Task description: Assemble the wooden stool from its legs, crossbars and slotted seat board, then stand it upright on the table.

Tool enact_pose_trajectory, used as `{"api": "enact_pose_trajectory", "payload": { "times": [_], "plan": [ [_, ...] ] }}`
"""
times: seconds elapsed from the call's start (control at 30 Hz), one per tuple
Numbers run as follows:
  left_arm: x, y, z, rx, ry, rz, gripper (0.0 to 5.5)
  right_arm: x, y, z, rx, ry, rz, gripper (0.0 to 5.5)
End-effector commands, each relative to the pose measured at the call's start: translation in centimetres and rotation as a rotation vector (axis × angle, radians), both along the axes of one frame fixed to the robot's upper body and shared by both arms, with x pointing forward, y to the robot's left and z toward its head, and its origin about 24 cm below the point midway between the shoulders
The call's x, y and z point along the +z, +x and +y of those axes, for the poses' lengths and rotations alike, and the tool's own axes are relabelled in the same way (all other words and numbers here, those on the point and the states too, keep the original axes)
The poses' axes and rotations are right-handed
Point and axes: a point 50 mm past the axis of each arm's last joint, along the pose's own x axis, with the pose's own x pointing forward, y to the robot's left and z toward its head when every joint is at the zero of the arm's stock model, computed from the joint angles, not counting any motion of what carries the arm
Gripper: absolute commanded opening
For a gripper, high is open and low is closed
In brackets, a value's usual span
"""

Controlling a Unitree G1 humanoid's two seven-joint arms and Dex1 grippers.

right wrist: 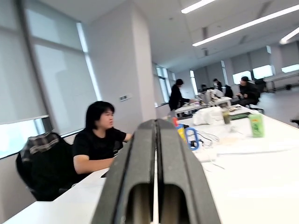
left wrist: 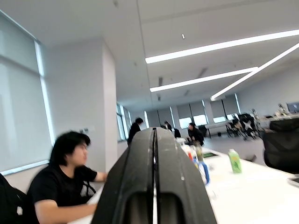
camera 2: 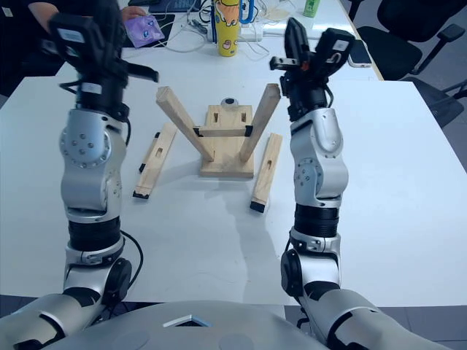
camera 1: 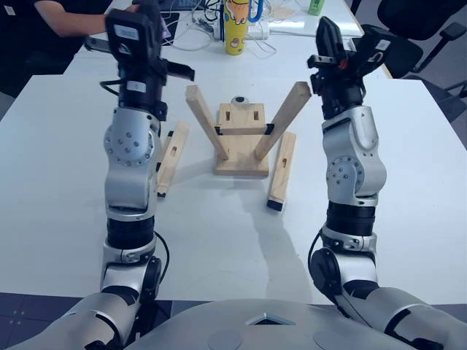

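Seat board [camera 1: 241,166] lies flat at the middle of the white table [camera 1: 58,182], its long axis running away from the robot. Two legs stand in it, splayed in a V: one [camera 1: 206,117] leans to the left, the other [camera 1: 284,117] to the right. A short crossbar [camera 1: 243,130] spans level between them. Two loose legs lie flat, one [camera 1: 174,157] left of the board and one [camera 1: 283,169] just right of it, both lengthwise near-to-far. The left pincer [left wrist: 155,133] and right pincer [right wrist: 156,123] are raised on either side, each pointing upward with fingers pressed together and holding nothing.
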Motion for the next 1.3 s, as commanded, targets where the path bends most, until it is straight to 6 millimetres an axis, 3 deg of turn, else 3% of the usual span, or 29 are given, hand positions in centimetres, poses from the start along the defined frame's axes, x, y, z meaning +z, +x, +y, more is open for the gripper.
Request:
{"api": "enact_pose_trajectory", "payload": {
  "times": [0.03, 0.1, 0.2, 0.27, 0.33, 0.43, 0.77, 0.97, 1.17, 1.3],
  "plan": [
    [1.7, -1.0, 1.5, 0.072, 0.028, -0.112, 0.02, -0.8, 0.0, -2.9, -0.134, 0.074, 0.068, 0.00],
    [0.9, -1.0, 2.8, 0.123, 0.049, -0.079, 0.02, -3.2, -0.3, -4.4, -0.229, -0.026, 0.193, 0.00],
    [-3.1, -0.6, 5.3, 0.200, 0.082, 0.144, 0.02, -8.2, -1.5, -5.1, -0.251, -0.203, 0.470, 0.00],
    [-6.3, -0.9, 6.4, 0.218, 0.073, 0.305, 0.02, -10.2, -3.1, -4.5, -0.181, -0.239, 0.575, 0.00],
    [-9.0, -1.6, 6.7, 0.210, 0.059, 0.425, 0.02, -11.3, -5.0, -2.7, -0.026, -0.253, 0.656, 0.00],
    [-10.9, -2.3, 6.0, 0.186, 0.047, 0.502, 0.02, -11.6, -7.2, 0.1, 0.155, -0.227, 0.733, 0.00],
    [-10.7, -2.2, 5.3, 0.148, 0.017, 0.506, 0.02, -12.0, -10.3, 4.4, 0.428, -0.046, 1.086, 0.00],
    [-10.7, -2.1, 4.8, 0.132, 0.025, 0.510, 0.02, -12.4, -10.0, 4.8, 0.341, -0.107, 1.149, 0.00],
    [-11.1, -2.6, 4.4, 0.128, 0.027, 0.524, 0.02, -12.1, -9.0, 2.7, 0.173, -0.185, 1.105, 0.00],
    [-12.0, -3.0, 3.9, 0.111, 0.023, 0.559, 0.02, -11.6, -8.3, 2.6, 0.153, -0.145, 1.061, 0.00]
  ]
}}
